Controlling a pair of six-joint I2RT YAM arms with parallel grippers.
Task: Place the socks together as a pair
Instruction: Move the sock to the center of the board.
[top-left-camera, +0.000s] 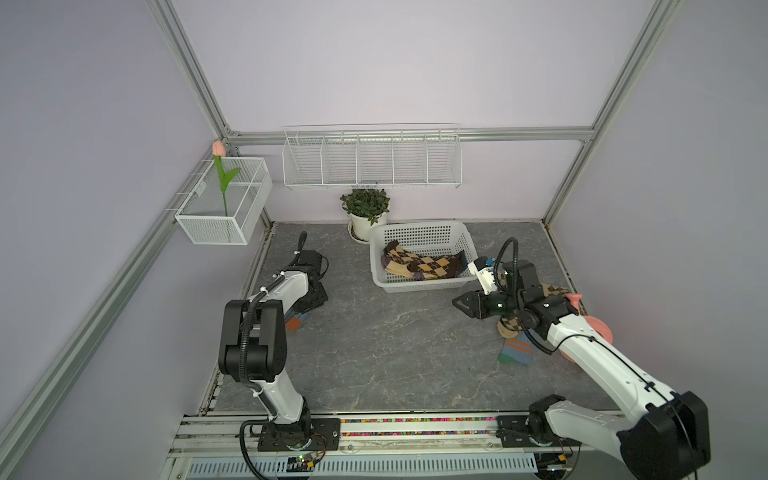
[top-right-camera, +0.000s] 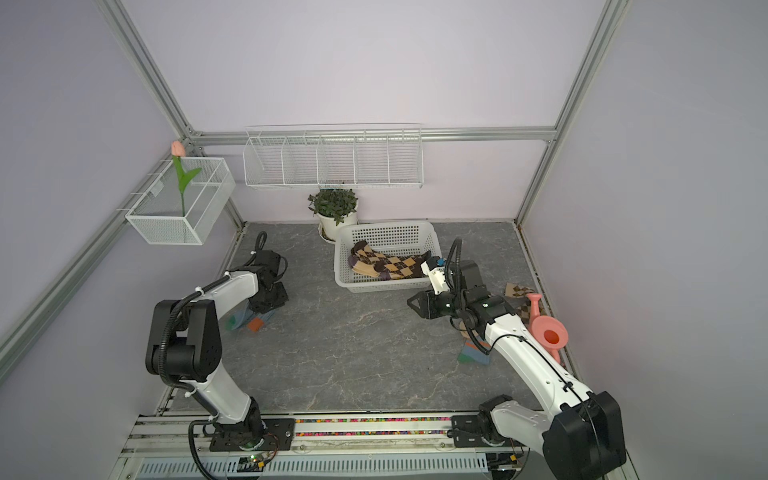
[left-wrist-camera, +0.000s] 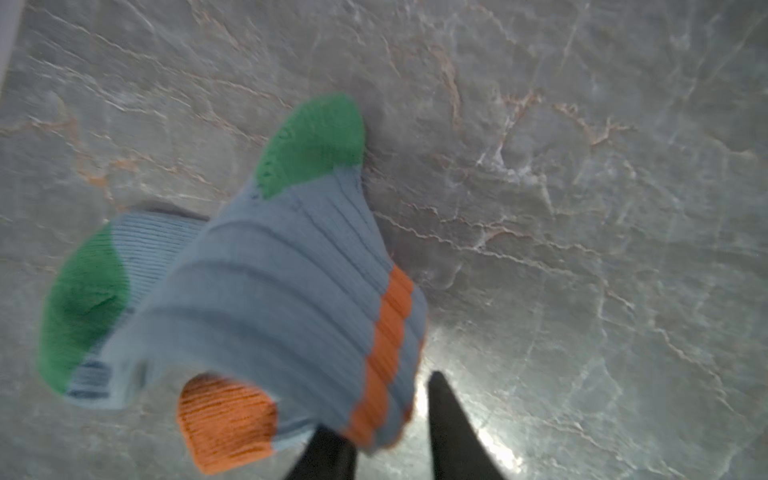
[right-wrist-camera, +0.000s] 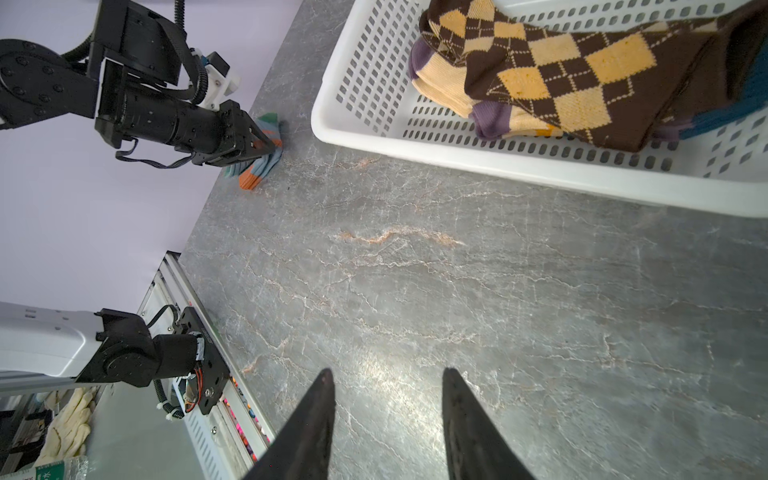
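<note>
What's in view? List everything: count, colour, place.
left blue sock: unclear, blue-orange-green; table's left edge
right blue sock: 1, blue-orange; by right arm
dark argyle socks: unclear, brown-yellow; in basket
cream socks: unclear, purple toes; under those
tan argyle socks: unclear; by right arm
basket: 1, white; table's back
watering can: 1, pink; right edge
plant: 1, green; back wall
wire shelf: 1, white; back wall
mesh bin: 1, white; left wall, holds pink tulip
left gripper: black; shut on left blue sock
right gripper: black; open, above table
</note>
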